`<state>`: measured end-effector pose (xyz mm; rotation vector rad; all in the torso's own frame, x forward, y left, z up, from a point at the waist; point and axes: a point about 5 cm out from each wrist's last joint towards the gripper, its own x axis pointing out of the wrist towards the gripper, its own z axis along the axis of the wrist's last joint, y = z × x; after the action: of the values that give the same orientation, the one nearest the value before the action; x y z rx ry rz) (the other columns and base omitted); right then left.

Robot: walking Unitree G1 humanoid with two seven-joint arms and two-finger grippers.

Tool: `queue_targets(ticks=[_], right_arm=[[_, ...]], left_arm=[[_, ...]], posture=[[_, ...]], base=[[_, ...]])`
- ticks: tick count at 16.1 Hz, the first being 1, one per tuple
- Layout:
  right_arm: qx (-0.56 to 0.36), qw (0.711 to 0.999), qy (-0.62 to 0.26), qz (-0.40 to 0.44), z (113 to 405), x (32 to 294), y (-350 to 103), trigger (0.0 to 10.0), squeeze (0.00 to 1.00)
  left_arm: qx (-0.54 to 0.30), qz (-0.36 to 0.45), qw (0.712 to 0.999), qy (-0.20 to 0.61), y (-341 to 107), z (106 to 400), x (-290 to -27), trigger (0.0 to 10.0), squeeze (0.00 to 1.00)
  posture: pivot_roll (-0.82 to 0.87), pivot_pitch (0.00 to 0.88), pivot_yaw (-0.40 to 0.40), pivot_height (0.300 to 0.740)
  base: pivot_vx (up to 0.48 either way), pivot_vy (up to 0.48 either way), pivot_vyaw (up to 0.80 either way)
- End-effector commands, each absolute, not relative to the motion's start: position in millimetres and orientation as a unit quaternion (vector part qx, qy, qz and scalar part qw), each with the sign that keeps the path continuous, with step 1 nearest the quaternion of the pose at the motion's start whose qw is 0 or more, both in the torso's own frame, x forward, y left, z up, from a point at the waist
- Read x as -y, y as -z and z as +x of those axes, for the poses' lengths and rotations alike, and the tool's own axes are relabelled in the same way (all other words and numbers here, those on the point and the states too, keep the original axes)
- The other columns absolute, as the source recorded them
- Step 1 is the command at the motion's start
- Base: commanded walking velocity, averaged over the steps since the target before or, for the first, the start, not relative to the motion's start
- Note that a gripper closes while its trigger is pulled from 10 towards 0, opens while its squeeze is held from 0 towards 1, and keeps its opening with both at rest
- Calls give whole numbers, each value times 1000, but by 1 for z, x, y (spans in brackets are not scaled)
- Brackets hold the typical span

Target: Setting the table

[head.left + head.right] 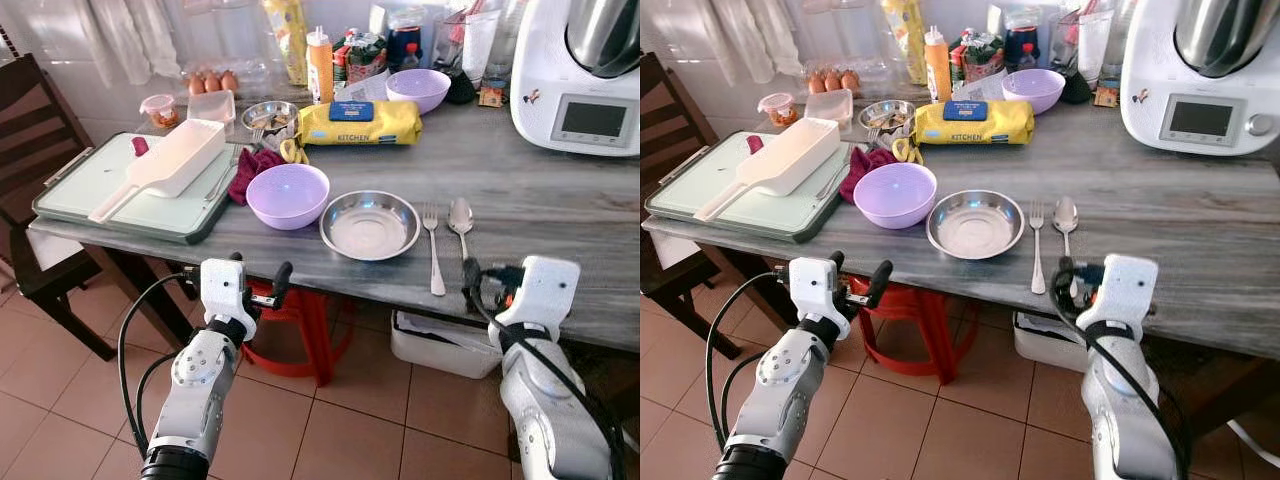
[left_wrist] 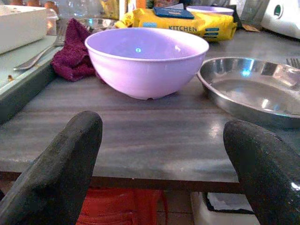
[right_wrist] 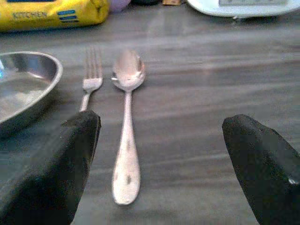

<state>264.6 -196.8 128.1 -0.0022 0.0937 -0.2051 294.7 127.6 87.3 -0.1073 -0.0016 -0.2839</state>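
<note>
From the left eye view, a steel plate (image 1: pixel 369 225) sits near the front edge of the grey desk (image 1: pixel 560 200). Just left of the plate stands a lilac bowl (image 1: pixel 288 195); just right of the plate lie a fork (image 1: pixel 433 248) and then a spoon (image 1: pixel 461 222), side by side, handles toward the robot. Behind the plate lies a yellow pack (image 1: pixel 360 122), and far left of it a green tray (image 1: pixel 120 195) holds a white scoop (image 1: pixel 165 165).

In the right eye view, the left gripper (image 1: pixel 853 278) hangs below the desk edge, left of the plate, and the right gripper (image 1: pixel 1072 275) is at the edge, right of the plate.

The left wrist view shows its jaws apart, empty, facing the lilac bowl.

The right wrist view shows its jaws apart, empty, over the desk with the spoon between them, untouched.
</note>
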Motion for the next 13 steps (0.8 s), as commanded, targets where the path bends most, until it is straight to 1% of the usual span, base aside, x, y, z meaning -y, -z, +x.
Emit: queue_targets(ticks=[1, 3, 4, 6, 8, 9, 13], right_arm=[[-55, 993, 104, -11, 266, 194, -128, 10000, 0], [-59, 994, 93, -11, 271, 187, -129, 10000, 0], [-70, 994, 86, -18, 273, 181, -128, 10000, 0], [-53, 997, 47, -39, 282, 164, -134, 10000, 0], [-52, 998, 36, -27, 286, 158, -136, 10000, 0], [-55, 998, 20, -23, 290, 150, -136, 10000, 0], [-67, 998, 9, -17, 291, 145, -132, 10000, 0]], left_arm=[[-1, -51, 987, 149, -89, 294, -129, 10000, 0], [-8, -56, 986, 160, -88, 292, -127, 10000, 0], [-11, -56, 984, 166, -88, 291, -126, 10000, 0], [-12, -54, 984, 167, -88, 290, -127, 10000, 0], [-13, -54, 984, 169, -88, 289, -127, 10000, 0], [-13, -53, 984, 171, -89, 288, -127, 10000, 0], [-15, -50, 985, 167, -90, 287, -131, 10000, 0]], posture=[[-135, 53, 121, 740], [-134, 59, 123, 740], [-130, 67, 125, 740], [-125, 74, 129, 740], [-121, 76, 131, 740], [-115, 81, 129, 740], [-100, 84, 123, 740]], base=[[0, 0, 0], [0, 0, 0], [0, 0, 0], [0, 0, 0], [0, 0, 0], [0, 0, 0], [0, 0, 0]])
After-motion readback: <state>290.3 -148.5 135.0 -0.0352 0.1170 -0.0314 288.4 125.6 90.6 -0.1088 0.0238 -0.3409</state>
